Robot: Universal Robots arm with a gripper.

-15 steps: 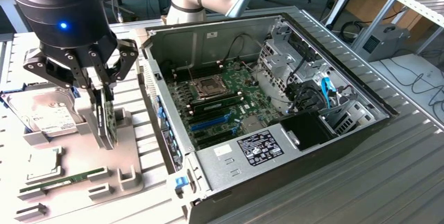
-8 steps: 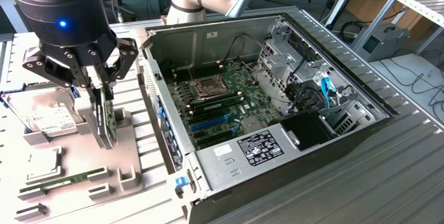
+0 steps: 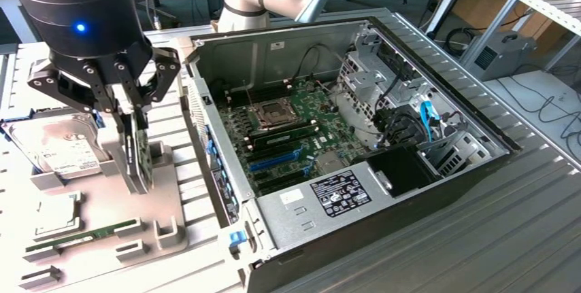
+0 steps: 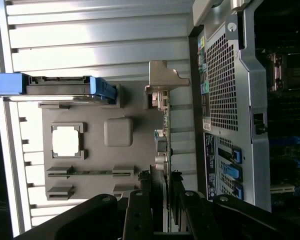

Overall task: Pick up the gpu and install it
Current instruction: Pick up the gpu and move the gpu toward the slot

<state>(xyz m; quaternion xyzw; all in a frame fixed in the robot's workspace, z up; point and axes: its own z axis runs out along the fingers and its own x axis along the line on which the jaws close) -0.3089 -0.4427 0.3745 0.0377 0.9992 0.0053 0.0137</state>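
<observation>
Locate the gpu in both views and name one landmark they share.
Exterior view: the gpu stands on edge in the grey holder, below the gripper, on the exterior view's left.
Wrist view: the gpu runs edge-on along the holder's side nearest the computer case.
Shared landmark: the computer case.

We see the gpu [image 3: 136, 160] as a thin, dark card standing upright on its edge. The gripper [image 3: 135, 113] pinches its upper part from both sides, and its lower edge is at the grey holder tray [image 3: 173, 201].
</observation>
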